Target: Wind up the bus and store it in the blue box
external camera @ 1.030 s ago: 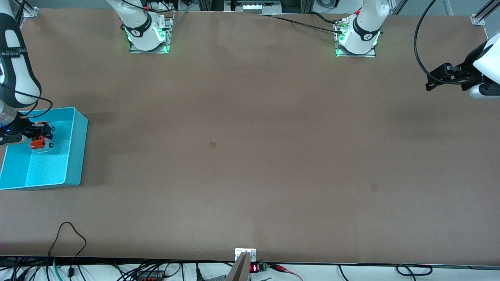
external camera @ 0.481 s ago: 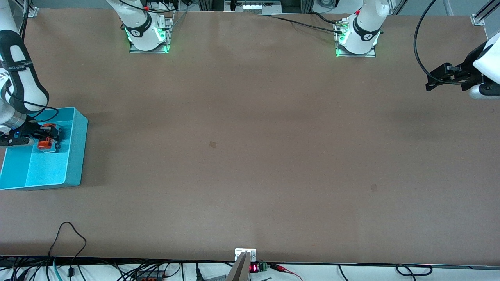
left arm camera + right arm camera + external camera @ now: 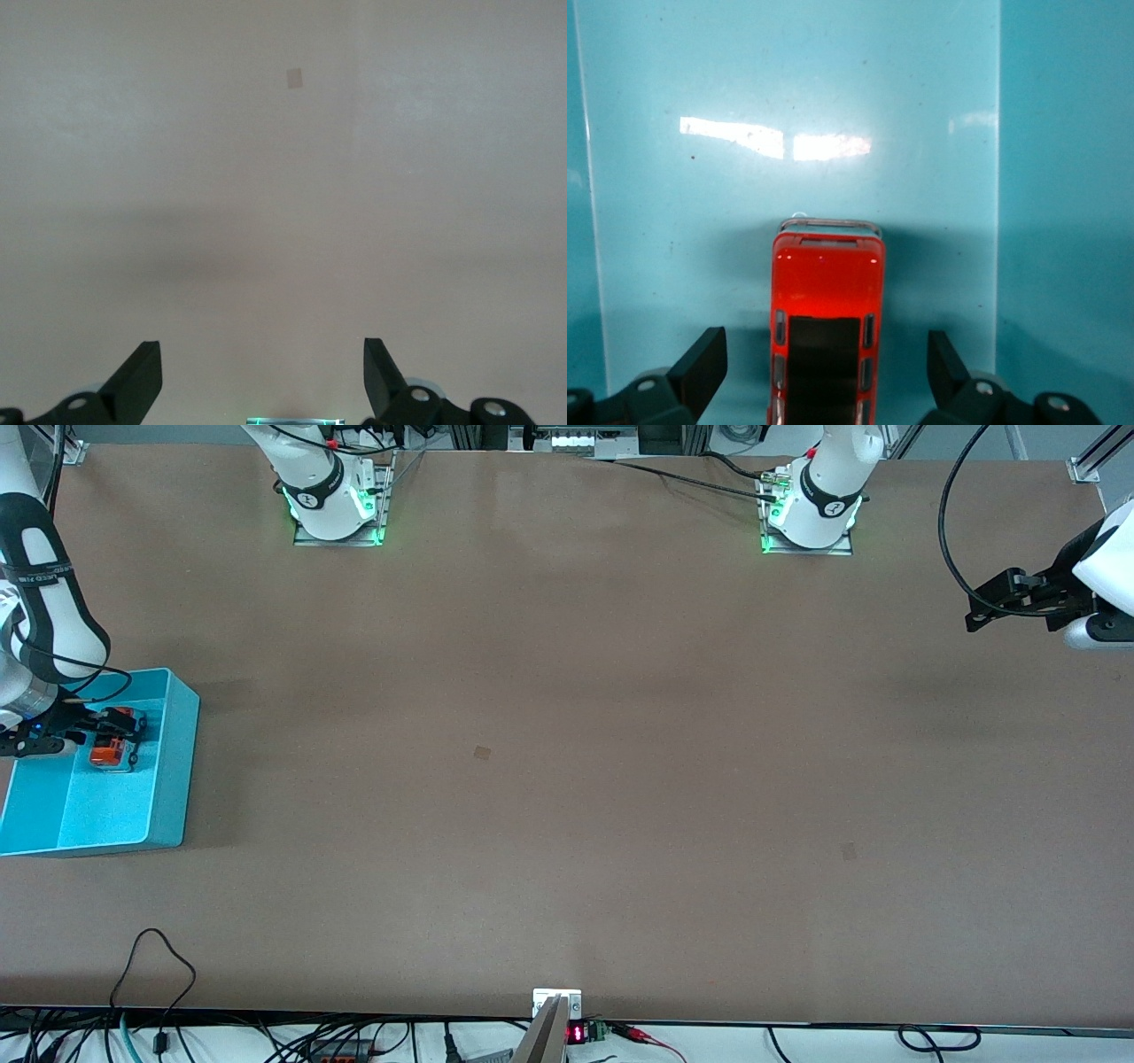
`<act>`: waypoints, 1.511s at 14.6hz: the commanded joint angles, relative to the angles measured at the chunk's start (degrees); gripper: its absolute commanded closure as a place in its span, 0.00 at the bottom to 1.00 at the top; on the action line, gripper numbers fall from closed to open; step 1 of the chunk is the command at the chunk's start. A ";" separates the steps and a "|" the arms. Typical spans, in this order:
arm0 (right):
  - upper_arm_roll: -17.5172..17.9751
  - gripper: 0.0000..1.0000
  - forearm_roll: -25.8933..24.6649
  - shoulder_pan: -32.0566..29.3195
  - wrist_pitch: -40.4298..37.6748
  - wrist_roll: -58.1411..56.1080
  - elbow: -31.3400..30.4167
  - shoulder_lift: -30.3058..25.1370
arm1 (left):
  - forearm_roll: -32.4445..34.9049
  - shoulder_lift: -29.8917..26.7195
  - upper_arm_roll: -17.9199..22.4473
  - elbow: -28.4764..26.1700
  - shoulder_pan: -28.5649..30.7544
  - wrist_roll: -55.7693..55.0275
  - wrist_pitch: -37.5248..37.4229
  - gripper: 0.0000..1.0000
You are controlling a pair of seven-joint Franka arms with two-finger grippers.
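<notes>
Right gripper has lowered into the box & let go: jaws now apart, either side of the bus, which sits on the floor nr the box's farther end. Storing looks done. Left gripper waits, open, over bare desk.

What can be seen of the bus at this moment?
The bus is a small orange toy with dark roof windows, a pale front and what looks like a plastic body. It sits upright on the floor of the blue box, in the part farther from the front camera. The right gripper straddles it with fingers open, clear of its sides.
</notes>
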 commanded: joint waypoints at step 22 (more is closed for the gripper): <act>-6.88 0.00 0.44 33.25 -63.02 25.36 24.99 -24.99 | -0.86 -0.36 0.28 0.39 -0.17 -0.07 -0.26 0.00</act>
